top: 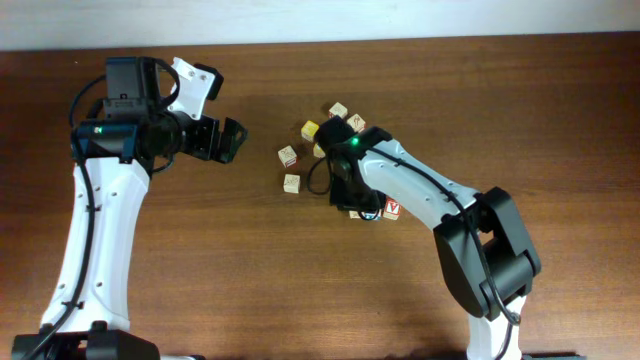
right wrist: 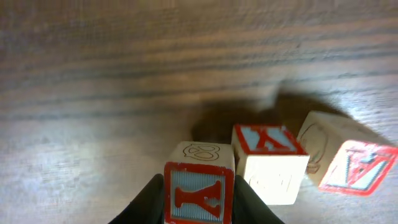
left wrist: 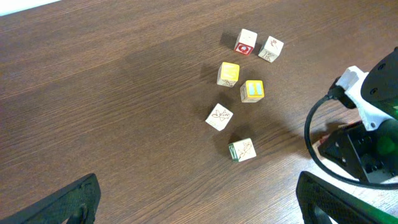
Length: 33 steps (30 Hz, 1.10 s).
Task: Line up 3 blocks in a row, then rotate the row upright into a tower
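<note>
R gripper [right wrist: 199, 205] clamped on Y block [right wrist: 199, 190], mid-table.
Held face read a red "Y" in a red frame; a 2nd red-framed block [right wrist: 268, 163] stood just beside it, a 3rd block [right wrist: 348, 158] beyond. L gripper [top: 228, 140] hung w/ jaws wide apart, upper left. Red-faced block [left wrist: 245, 42] and green-marked block [left wrist: 242, 150] lay between the arms; bare table [top: 250, 260] all round, far edge well off.

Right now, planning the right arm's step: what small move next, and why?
Probably open the jaws to let go of the red-Y block: the right gripper clasps its sides, and another lettered block sits close beside it, where a twist could knock it.
</note>
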{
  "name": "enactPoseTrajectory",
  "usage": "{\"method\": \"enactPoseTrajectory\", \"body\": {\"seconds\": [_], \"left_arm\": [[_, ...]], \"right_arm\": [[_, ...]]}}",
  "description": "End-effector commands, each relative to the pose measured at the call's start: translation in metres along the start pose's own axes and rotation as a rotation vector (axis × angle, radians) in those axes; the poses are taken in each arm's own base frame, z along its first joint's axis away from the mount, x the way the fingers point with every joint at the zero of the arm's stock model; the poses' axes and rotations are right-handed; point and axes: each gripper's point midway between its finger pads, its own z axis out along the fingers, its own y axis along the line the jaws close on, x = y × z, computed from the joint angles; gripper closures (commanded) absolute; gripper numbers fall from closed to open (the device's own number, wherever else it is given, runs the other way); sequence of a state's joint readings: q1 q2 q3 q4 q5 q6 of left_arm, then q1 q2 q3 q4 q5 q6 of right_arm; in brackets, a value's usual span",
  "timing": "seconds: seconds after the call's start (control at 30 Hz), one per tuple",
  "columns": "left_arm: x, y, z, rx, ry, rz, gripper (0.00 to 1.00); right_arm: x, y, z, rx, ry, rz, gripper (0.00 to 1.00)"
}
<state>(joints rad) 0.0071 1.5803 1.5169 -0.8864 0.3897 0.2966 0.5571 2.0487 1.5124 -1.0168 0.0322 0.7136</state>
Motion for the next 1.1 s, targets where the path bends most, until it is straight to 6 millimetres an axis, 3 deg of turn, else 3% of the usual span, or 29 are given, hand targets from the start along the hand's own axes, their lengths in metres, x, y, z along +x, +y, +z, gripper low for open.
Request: {"method": "enactPoseTrajectory", "body": {"seconds": [0.0, 0.2, 0.27, 0.3, 0.43, 0.47, 0.5, 0.6, 0.7, 0.73, 0.87, 1.07], "left_arm": [[-0.007, -0.002, -0.004, 0.008, -0.021, 0.019, 0.01], [-0.007, -0.002, -0.004, 0.008, -0.021, 0.019, 0.01], [-0.007, -0.002, -0.004, 0.008, -0.021, 0.019, 0.01], [-0.007, -0.002, -0.004, 0.008, -0.021, 0.019, 0.01], [-0.007, -0.002, -0.004, 0.008, -0.021, 0.019, 0.01], [-0.007, -0.002, -0.004, 0.008, -0.021, 0.019, 0.01], [-0.007, -0.002, -0.004, 0.008, -0.021, 0.019, 0.01], [-0.007, -0.002, -0.004, 0.008, -0.021, 0.019, 0.01], [-0.007, -0.002, -0.004, 0.008, -0.021, 0.019, 0.01], [-0.007, -0.002, -0.004, 0.008, -0.021, 0.019, 0.01], [-0.007, -0.002, -0.004, 0.008, -0.021, 0.019, 0.01], [-0.007, -0.002, -0.004, 0.008, -0.021, 0.019, 0.01]], "right_arm": [[-0.005, -0.008, 0.002, 0.035, -0.022, 0.029, 0.72], [-0.005, -0.007, 0.002, 0.035, -0.026, 0.026, 0.5], [-0.006, -0.007, 0.0, 0.034, -0.028, 0.029, 0.5], [-0.009, -0.01, -0.01, 0.03, -0.034, 0.038, 0.51], [-0.028, -0.028, -0.08, -0.052, -0.134, 0.045, 0.5], [-0.028, -0.03, -0.1, -0.104, -0.16, 0.001, 0.5], [-0.024, -0.024, -0.107, -0.144, -0.159, -0.065, 0.5], [-0.003, 0.0, -0.083, -0.168, -0.096, -0.163, 0.6], [0.024, 0.025, -0.047, -0.191, -0.012, -0.145, 0.89], [0.031, 0.027, -0.038, -0.185, 0.001, -0.12, 0.92], [0.046, 0.015, 0.0, -0.149, 0.036, -0.073, 0.96], [0.031, 0.003, 0.008, -0.136, 0.015, -0.019, 0.96]]}}
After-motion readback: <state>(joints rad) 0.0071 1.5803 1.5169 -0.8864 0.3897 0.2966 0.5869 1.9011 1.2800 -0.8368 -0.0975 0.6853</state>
